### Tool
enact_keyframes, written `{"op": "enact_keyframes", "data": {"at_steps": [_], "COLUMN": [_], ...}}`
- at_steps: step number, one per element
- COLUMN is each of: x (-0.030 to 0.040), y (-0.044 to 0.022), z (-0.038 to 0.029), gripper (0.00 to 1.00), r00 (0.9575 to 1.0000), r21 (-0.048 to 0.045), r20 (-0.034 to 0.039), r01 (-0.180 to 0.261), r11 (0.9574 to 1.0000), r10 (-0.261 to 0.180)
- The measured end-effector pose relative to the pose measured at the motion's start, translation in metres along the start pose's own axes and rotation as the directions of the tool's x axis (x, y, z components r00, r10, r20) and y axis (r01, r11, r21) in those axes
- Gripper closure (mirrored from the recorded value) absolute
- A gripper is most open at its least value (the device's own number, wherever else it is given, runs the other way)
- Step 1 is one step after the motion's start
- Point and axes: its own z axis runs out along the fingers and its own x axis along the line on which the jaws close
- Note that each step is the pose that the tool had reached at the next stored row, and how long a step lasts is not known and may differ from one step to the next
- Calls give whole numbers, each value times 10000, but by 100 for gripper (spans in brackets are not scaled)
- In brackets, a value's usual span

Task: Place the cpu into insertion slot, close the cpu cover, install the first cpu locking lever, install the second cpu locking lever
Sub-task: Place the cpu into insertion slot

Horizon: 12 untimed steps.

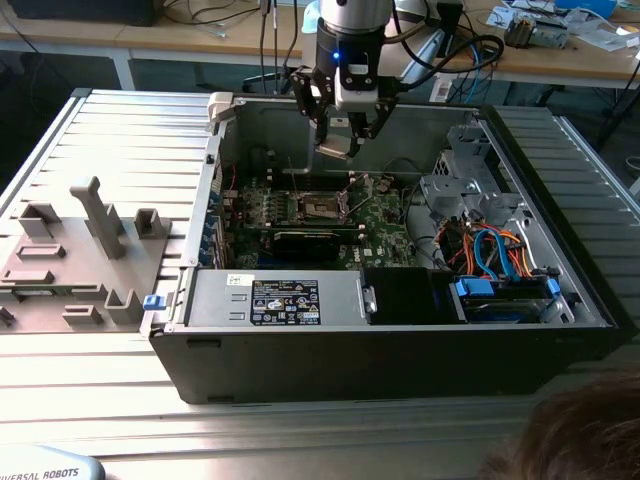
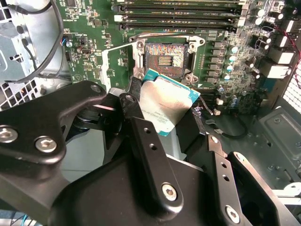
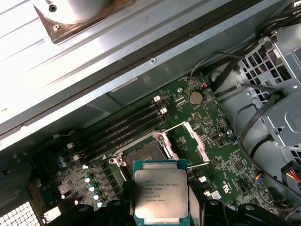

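One chip is what this moment is about: the cpu (image 2: 167, 101) sits pinched between the two black fingers of the gripper (image 1: 343, 135), clamped on its opposite edges so that the silvery top and the underside stay free, I think to protect the contacts. Going from the exterior view's left, I see first a grey fixture plate (image 1: 70, 265) with several upright holders, lying on the ribbed metal table (image 1: 120, 380). Next comes the open computer case (image 1: 400, 350), laid on its side so that the green circuit board (image 1: 385, 225) faces up and the arm can reach it from above. The gripper hangs over the middle of the board with the cpu well above the insertion slot (image 2: 166, 59) and apart from it; in the second wrist view the chip looks tilted and a little off from the recess. The slot is bare, and the cpu cover (image 3: 195, 141) stands swung open beside it, which I judge is why the way down is free. Further right are the drive cage (image 1: 455, 180) and the blue and orange cables (image 1: 495, 250). At the lower right corner a person's hair (image 1: 575, 440) shows. Behind the table stand wooden desks (image 1: 230, 35) with cables.
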Motion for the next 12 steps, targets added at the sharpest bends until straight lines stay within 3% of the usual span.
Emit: {"op": "enact_keyframes", "data": {"at_steps": [12], "x": [0], "y": [-1], "z": [7], "gripper": [46], "r00": [10000], "r21": [-1], "r20": [6], "r01": [-85], "r11": [10000], "r10": [85]}}
